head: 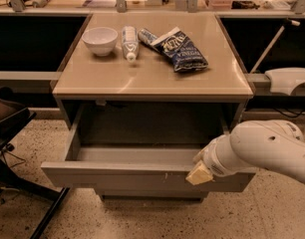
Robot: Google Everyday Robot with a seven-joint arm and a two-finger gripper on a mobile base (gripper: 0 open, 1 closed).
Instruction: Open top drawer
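Note:
The top drawer is a wide grey handleless drawer, pulled well out from under the beige cabinet top. Its plain grey interior shows and holds nothing. My gripper is at the right part of the drawer's front edge, at the end of my white arm that reaches in from the right. Its pale tips rest at the drawer's top rim.
On the cabinet top lie a white bowl, a white bottle on its side and a blue chip bag. A black chair stands at the left. A speckled floor lies below.

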